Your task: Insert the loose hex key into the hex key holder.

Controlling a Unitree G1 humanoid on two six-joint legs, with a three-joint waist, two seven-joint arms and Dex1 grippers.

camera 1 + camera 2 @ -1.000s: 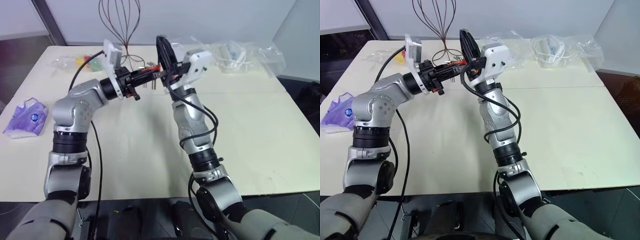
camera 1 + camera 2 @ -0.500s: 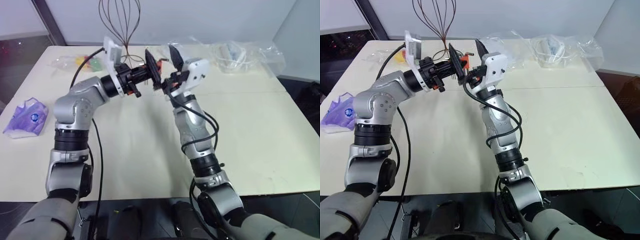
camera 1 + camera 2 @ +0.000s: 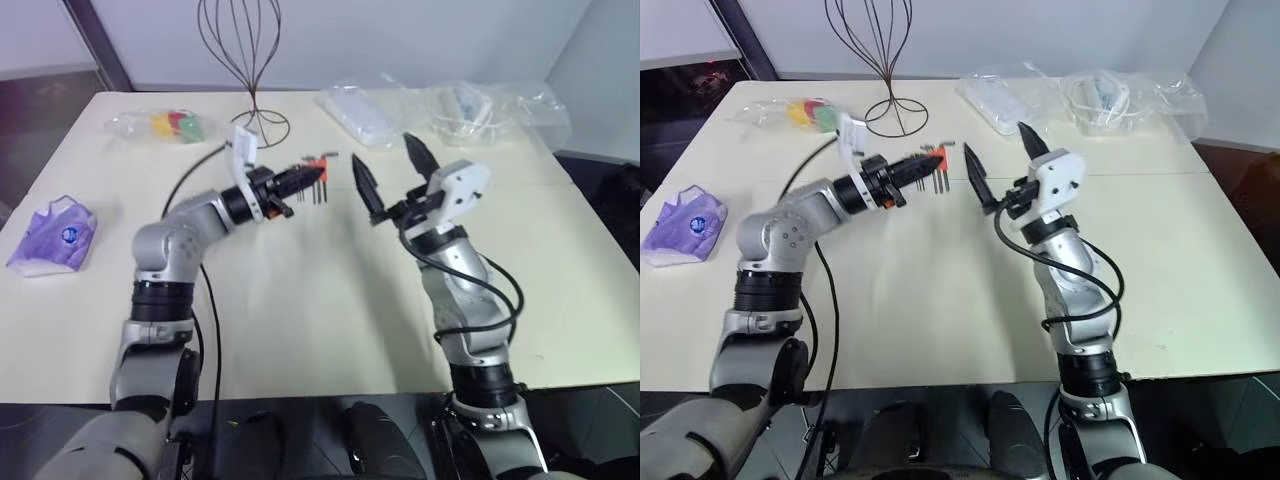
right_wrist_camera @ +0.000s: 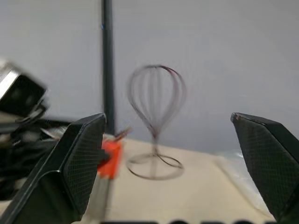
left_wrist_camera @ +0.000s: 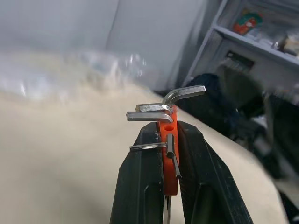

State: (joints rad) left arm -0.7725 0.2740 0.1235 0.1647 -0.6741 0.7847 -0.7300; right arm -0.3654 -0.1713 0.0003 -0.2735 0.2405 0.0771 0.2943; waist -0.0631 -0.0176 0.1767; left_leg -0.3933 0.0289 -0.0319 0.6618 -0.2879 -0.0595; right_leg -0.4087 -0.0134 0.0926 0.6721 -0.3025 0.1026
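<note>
Orange plastic hex key holder [image 5: 167, 154] sits pinched tight in the left gripper [image 5: 168, 163], keys poking out, while the right gripper [image 3: 392, 172] gapes wide and empty nearby.

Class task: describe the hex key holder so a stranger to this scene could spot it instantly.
Start at the cream table. In front of the wire stand, the left end effector is shut on the hex key holder. It is a small orange-red block bristling with grey metal keys.
</note>
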